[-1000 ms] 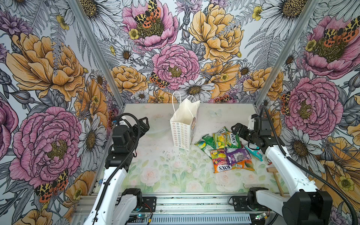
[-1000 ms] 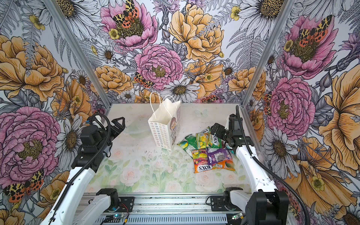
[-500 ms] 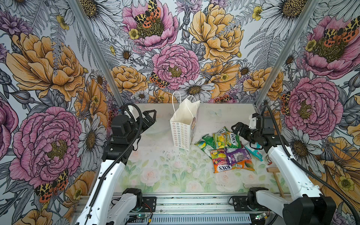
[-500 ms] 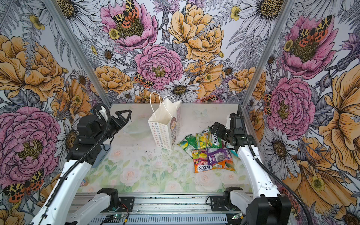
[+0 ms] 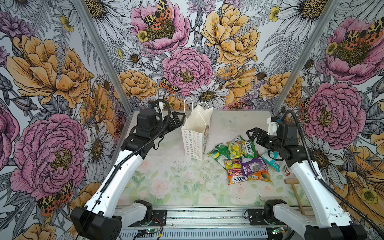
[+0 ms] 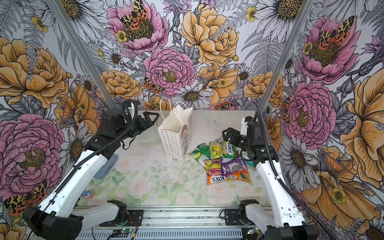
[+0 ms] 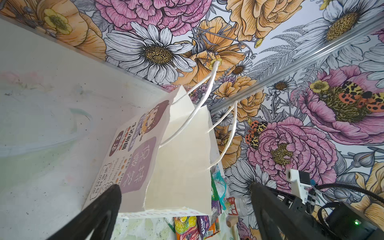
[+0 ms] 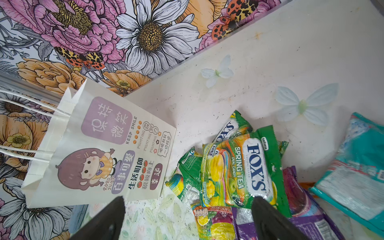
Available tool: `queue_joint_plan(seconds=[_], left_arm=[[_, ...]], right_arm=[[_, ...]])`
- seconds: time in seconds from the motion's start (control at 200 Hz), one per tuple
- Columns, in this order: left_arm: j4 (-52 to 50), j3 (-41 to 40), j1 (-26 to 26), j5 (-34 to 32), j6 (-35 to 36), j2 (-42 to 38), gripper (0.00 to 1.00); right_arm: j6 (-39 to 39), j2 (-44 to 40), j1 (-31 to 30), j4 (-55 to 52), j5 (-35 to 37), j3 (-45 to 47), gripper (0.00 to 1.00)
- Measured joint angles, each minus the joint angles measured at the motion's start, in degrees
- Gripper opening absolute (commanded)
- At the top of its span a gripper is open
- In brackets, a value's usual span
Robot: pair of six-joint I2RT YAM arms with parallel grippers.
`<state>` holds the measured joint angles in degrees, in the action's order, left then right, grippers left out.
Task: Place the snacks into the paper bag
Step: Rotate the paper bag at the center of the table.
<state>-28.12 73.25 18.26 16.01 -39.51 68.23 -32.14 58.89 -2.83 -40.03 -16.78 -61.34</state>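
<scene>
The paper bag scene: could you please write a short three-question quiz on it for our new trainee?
1. True or false: the paper bag stands upright on the table.
2. Fill in: the left gripper and the right gripper both have their jaws ___.
3. Which gripper is nearer the snacks? A: left. B: right.
Key: 1 true; 2 open; 3 B.
</scene>
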Motion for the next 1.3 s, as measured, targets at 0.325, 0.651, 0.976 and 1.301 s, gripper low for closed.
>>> queue_joint_plan(seconds=[0.325, 0.651, 0.976, 1.301], left_arm=[[-4.61, 1.88, 1.27, 3.19, 3.06, 2.27, 0.99], [-5.09, 4.46, 1.51, 12.33, 5.11, 2.38, 0.99], [-7.74, 7.45, 1.44, 12.33, 9.97, 5.70, 0.99], [-10.58, 11.17, 1.38, 9.94, 16.92, 10.40, 0.99]], right_arm=[[0.46, 0.11, -1.42, -0.07, -0.02, 0.00, 0.97], [0.68, 1.31, -3.19, 0.02, 0.00, -0.55, 0.97], [0.68, 1.95, -3.58, 0.02, 0.02, -0.63, 0.97], [0.68, 2.01, -3.65, 0.02, 0.44, -0.66, 0.97]])
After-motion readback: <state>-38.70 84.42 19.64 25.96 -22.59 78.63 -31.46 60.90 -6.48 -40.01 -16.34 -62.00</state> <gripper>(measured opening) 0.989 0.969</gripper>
